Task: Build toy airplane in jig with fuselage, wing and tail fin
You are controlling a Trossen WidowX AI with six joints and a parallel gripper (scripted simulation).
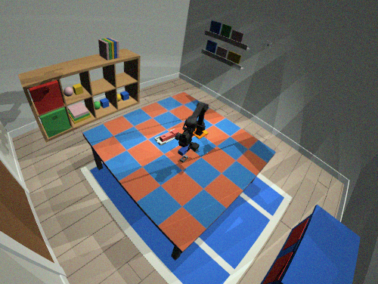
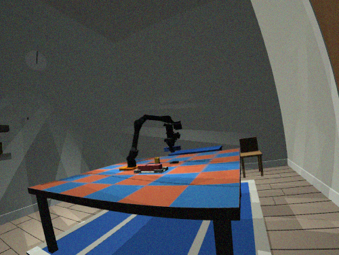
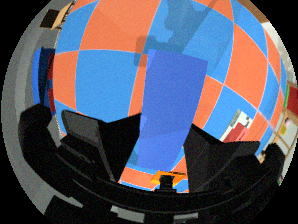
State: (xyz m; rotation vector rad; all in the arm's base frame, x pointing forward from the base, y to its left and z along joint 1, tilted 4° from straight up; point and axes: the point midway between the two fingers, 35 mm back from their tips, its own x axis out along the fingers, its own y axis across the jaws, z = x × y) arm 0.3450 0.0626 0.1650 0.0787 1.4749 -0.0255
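The red fuselage (image 1: 168,136) (image 2: 150,167) (image 3: 237,134) is partly hidden in the wrist view; its sockets are too small to tell; the bottom edge cuts off a blue cabinet (image 1: 325,245) in the top view

Three views of one table and arm.
The top view looks steeply down from a high, distant position, taking in the whole table (image 1: 184,220) (image 2: 203,200) (image 3: 110,75), the shelf (image 1: 79,68) and two walls. The exterior view looks almost level across the table from beyond one edge, facing a dark wall, with the arm (image 1: 192,122) (image 2: 136,135) well back. The wrist view, nearest, looks down past the gripper (image 1: 189,148) (image 2: 172,149) (image 3: 161,131); all three share the tabletop and jig (image 1: 162,142) (image 2: 154,171) (image 3: 244,118).
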